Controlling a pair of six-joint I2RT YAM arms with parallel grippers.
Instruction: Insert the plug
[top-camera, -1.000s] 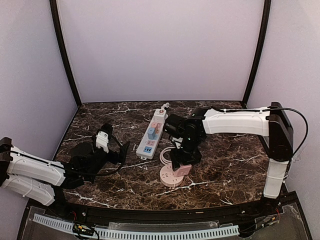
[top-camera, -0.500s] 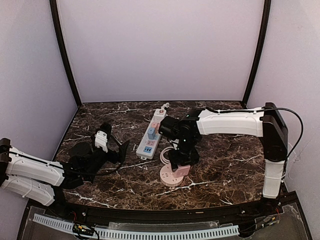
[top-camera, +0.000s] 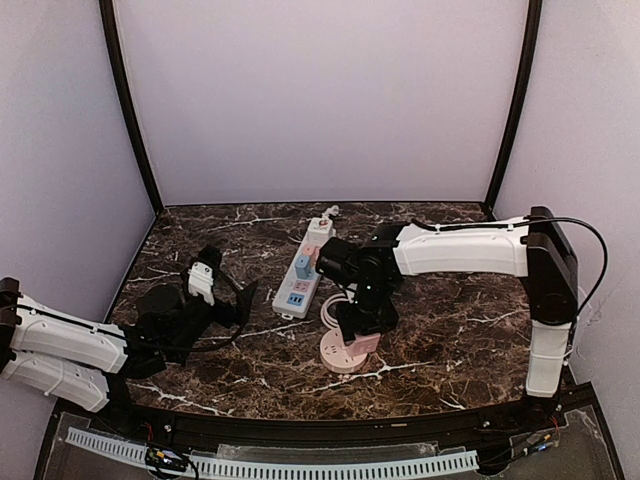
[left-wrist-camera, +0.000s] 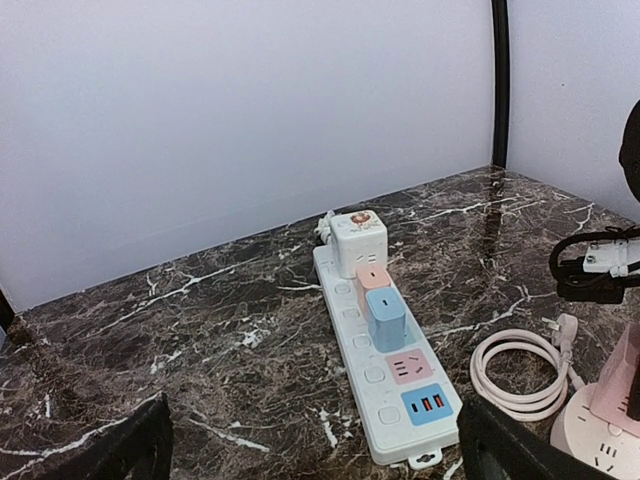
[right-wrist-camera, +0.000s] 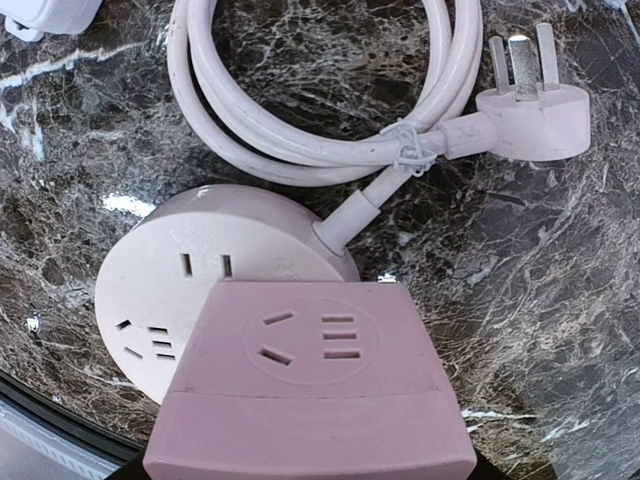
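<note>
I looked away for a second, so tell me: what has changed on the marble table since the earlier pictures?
The right gripper kept its hold on the pink cube-shaped adapter over the round pink socket base, while its wrist and forearm swung slightly left, toward the white power strip. Nothing was let go. The left gripper barely shifted and stays open. The strip and the coiled white cable stayed put.

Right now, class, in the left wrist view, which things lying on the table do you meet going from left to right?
power strip → coiled white cord → round socket base
</note>
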